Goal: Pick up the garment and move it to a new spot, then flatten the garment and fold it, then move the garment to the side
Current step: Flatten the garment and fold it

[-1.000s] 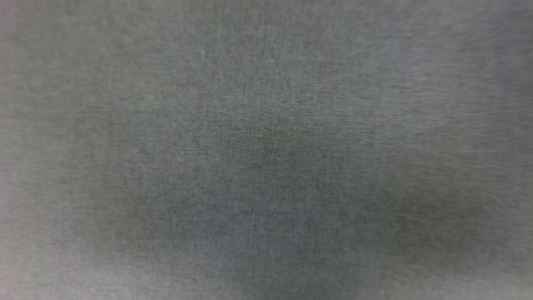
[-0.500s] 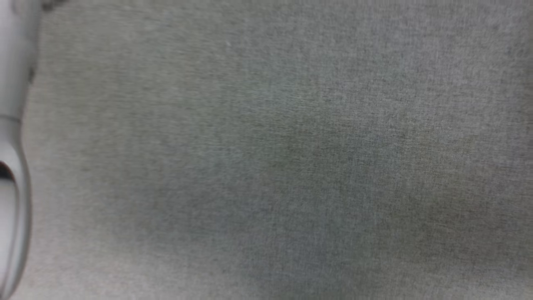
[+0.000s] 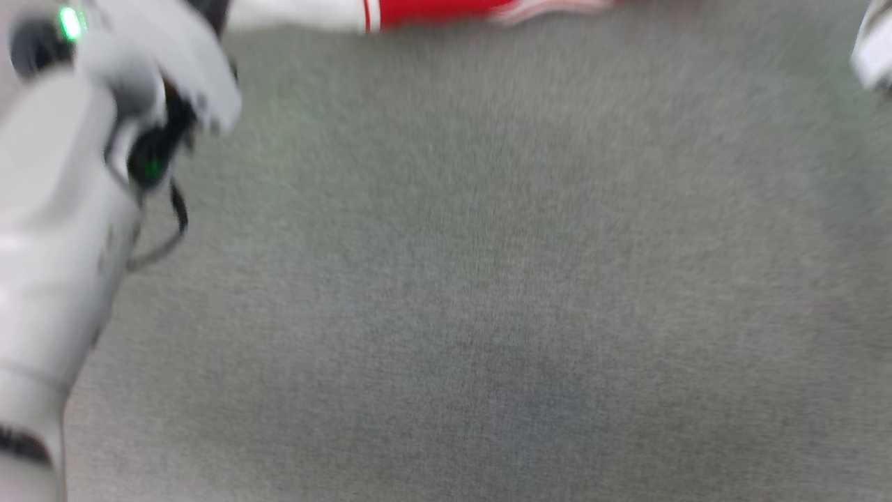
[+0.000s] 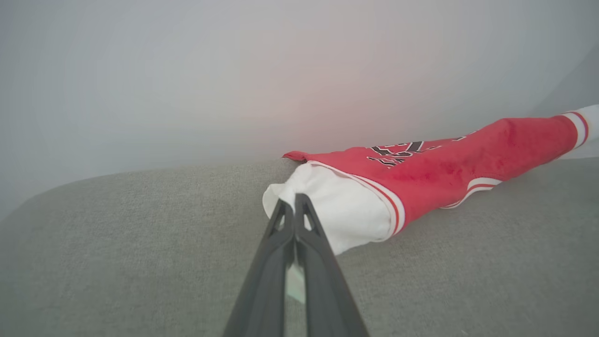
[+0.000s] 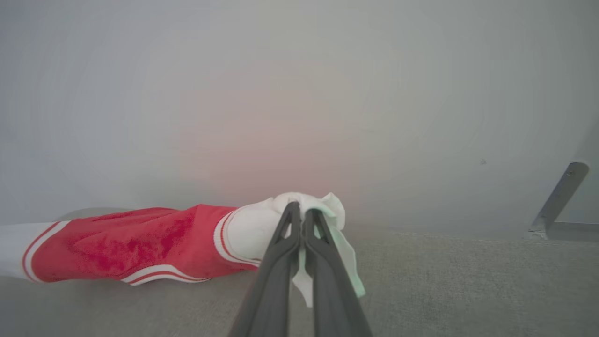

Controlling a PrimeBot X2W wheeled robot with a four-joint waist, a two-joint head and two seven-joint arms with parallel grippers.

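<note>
camera: head view shifted | entered frame: left forearm (image 3: 63,230) at left, garment (image 3: 432,10) edge along top

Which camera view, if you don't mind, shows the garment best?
The left wrist view: the garment lies sharp, with its lettering and a white sleeve. The right wrist view shows red cloth and a white sleeve, without lettering. The head view catches a blurred strip at its top edge.
</note>
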